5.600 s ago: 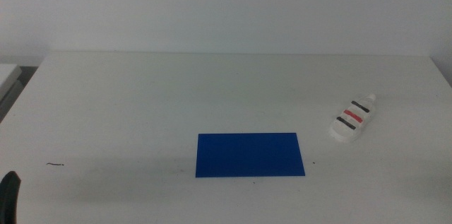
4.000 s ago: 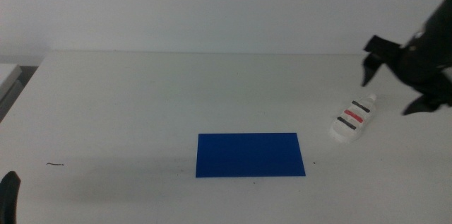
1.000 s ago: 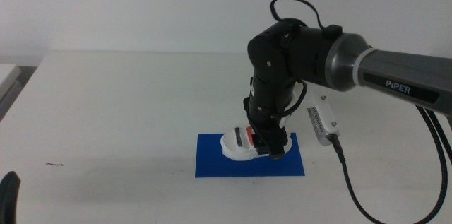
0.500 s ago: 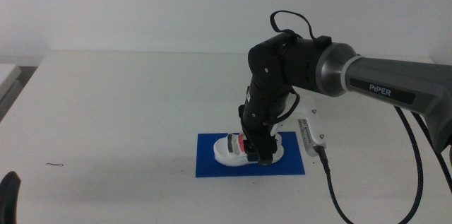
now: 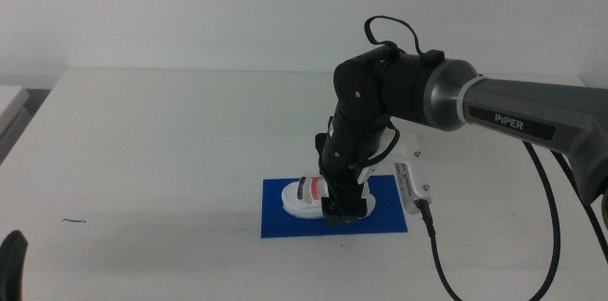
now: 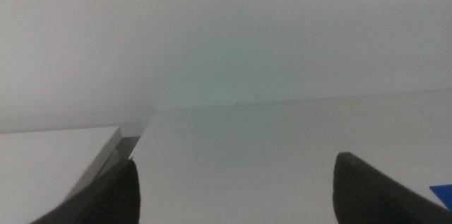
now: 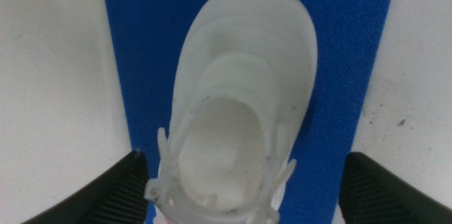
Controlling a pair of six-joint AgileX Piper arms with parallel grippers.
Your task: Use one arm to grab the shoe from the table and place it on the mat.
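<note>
The white shoe [image 5: 306, 198] with black and red straps rests on the blue mat [image 5: 285, 226] near the table's middle. My right gripper [image 5: 344, 208] points down over the shoe's near side. In the right wrist view the shoe [image 7: 233, 111] lies lengthwise on the mat [image 7: 134, 47]. The right gripper [image 7: 244, 164] is open: one jaw is next to the shoe's side and the other stands apart from it. My left gripper [image 5: 11, 261] waits at the bottom left edge. In the left wrist view it [image 6: 236, 178] is open and empty.
The white table [image 5: 142, 140] stretches around the mat. A small dark mark [image 5: 74, 220] lies at the front left. The right arm's black cable [image 5: 446, 263] hangs over the table to the right of the mat.
The right arm came in, took the shoe from the table's right side and carried it to the mat. In the last half second it lowered the shoe slightly leftward onto the mat.
</note>
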